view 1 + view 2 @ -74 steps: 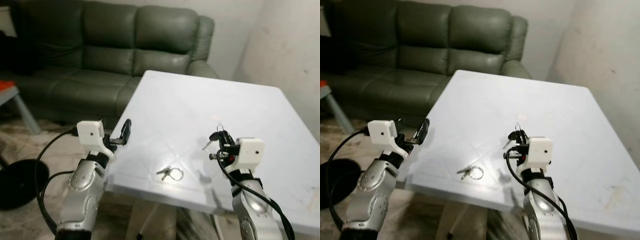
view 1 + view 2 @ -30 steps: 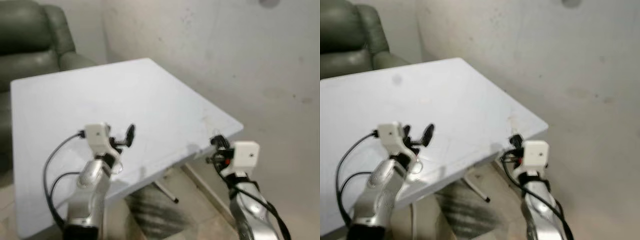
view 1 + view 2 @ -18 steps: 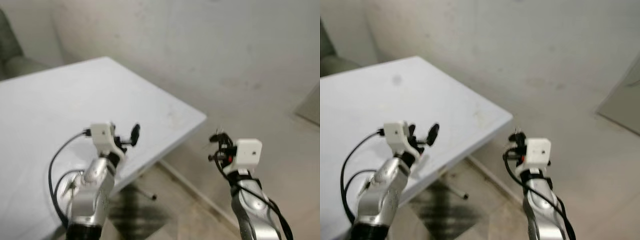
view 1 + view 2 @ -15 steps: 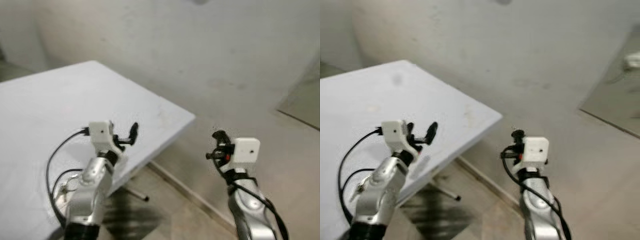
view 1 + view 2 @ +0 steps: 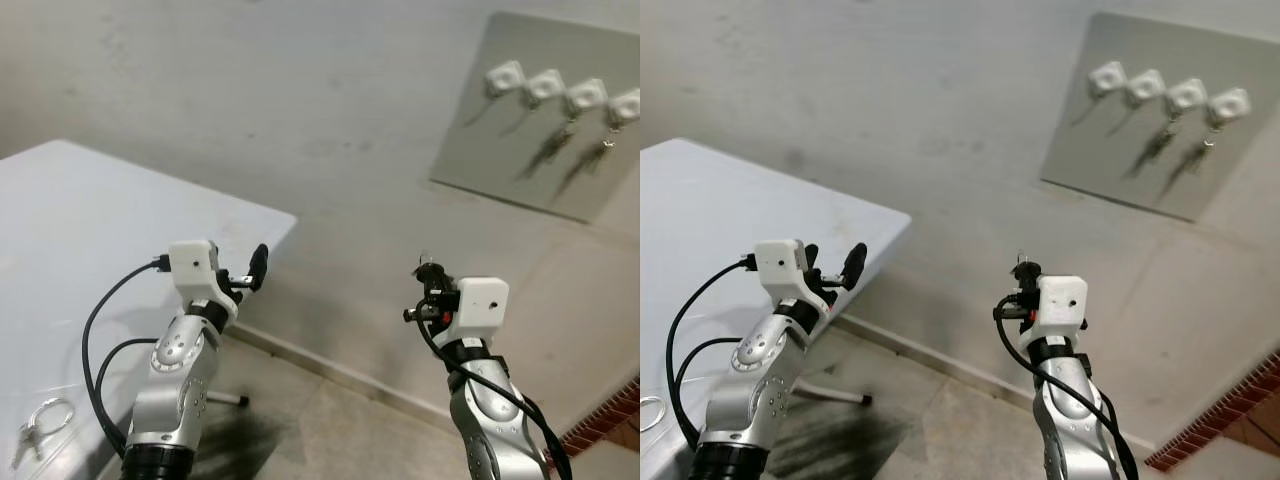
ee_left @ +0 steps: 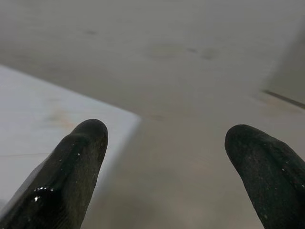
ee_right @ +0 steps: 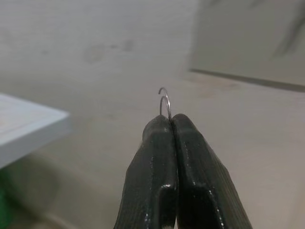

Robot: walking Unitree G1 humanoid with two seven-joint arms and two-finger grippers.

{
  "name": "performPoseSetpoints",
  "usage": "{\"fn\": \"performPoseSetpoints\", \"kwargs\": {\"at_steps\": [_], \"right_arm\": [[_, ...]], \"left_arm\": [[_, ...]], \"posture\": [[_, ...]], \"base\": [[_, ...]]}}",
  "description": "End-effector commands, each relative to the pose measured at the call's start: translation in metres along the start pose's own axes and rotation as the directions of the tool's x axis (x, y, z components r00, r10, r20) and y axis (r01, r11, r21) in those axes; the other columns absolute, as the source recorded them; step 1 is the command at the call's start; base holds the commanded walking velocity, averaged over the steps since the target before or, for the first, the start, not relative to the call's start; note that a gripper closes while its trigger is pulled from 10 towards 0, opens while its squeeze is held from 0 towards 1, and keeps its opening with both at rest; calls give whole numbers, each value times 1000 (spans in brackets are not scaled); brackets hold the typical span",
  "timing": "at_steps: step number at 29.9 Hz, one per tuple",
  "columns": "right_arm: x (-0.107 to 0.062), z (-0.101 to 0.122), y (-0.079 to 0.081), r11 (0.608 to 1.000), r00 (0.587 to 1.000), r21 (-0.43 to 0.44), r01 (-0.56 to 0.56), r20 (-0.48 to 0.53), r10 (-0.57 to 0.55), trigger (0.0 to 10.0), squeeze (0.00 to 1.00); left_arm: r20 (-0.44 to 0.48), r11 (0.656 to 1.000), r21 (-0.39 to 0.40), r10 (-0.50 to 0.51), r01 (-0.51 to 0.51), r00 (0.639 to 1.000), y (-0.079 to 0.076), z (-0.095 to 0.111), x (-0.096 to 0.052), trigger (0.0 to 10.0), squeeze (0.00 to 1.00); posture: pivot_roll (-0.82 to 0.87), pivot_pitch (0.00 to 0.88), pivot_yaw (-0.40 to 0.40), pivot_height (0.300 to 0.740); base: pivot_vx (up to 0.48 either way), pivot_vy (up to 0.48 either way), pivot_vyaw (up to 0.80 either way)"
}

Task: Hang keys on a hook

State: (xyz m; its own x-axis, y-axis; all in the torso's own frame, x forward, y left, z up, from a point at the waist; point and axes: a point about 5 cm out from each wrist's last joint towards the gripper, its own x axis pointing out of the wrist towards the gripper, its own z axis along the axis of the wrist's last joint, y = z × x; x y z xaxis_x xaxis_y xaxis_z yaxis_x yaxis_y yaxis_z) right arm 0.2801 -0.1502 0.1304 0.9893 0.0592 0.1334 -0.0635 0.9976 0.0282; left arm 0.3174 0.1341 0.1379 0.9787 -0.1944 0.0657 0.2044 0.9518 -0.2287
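Note:
A grey board [image 5: 540, 120] on the wall at the upper right carries a row of several white hooks [image 5: 545, 87]. Keys [image 5: 550, 150] hang under the two right-hand hooks. My right gripper [image 5: 430, 273] is held up in mid-air, well below and left of the board. It is shut on a thin wire key ring [image 7: 165, 101], whose loop pokes out above the fingertips [image 7: 162, 131]; the keys themselves are hidden. My left gripper [image 5: 256, 266] is raised beside the table corner, open with nothing between its fingers [image 6: 81, 143].
The white table [image 5: 70, 220] lies at my left, with another key set [image 5: 38, 420] near its front edge. A plain wall runs behind, with tiled floor [image 5: 330, 430] below and a brick strip [image 5: 610, 425] at the lower right.
The view has swung right, away from the sofa and table toward the wall, bringing the hook board into sight. My right gripper stays shut on the key ring; the left stays open.

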Motion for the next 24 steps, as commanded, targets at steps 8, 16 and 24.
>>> {"fn": "performPoseSetpoints", "kwargs": {"at_steps": [8, 16, 24], "right_arm": [[2, 5, 2, 1000, 1000, -4, -15, 21, 15, 10000, 0], [1, 5, 2, 1000, 1000, -5, -18, 19, 18, 10000, 0], [0, 4, 3, 1000, 1000, -3, -22, 16, 22, 10000, 0]], "left_arm": [[10, 999, 28, -23, 22, 1000, 0, 3, 2, 10000, 0], [9, 999, 40, -27, 26, 1000, 0, 3, 1, 10000, 0], [9, 998, 50, -26, 25, 1000, 1, 3, 1, 10000, 0]], "posture": [[-37, 0, -51, 740], [-37, 0, -51, 740], [-37, 0, -50, 740]], "base": [[0, 0, -750], [0, 0, -750], [0, 0, -748]]}}
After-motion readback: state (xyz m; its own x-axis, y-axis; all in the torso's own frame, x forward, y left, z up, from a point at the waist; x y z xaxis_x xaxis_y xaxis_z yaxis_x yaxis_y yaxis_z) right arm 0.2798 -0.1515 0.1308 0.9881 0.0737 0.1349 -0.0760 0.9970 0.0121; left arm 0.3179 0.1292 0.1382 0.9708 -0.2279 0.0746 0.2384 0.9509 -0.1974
